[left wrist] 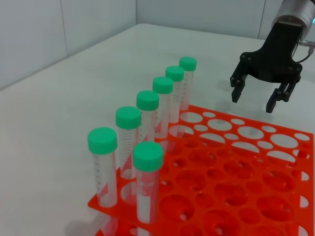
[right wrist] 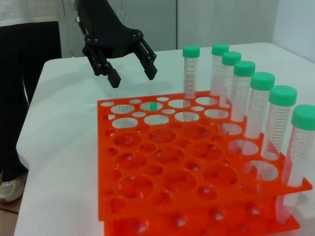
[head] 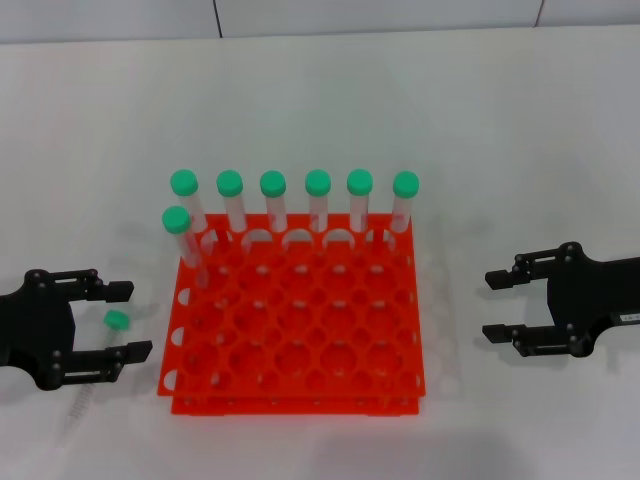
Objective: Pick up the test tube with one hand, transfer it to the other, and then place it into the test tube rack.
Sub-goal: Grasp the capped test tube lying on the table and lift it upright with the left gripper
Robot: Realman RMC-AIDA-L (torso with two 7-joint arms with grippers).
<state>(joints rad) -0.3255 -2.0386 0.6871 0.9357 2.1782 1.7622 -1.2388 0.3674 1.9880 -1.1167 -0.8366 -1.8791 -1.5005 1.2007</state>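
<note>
A clear test tube lies flat on the table left of the rack, its green cap below my left gripper, which is open above it. The right wrist view shows this gripper open beyond the rack, above the table. The orange-red test tube rack stands in the middle. My right gripper, with a white label strip, is open and empty to the right of the rack; it also shows in the left wrist view.
Several green-capped tubes stand upright in the rack's back row, and one more stands in the second row at the left. The rack's other holes are free. White table lies all around.
</note>
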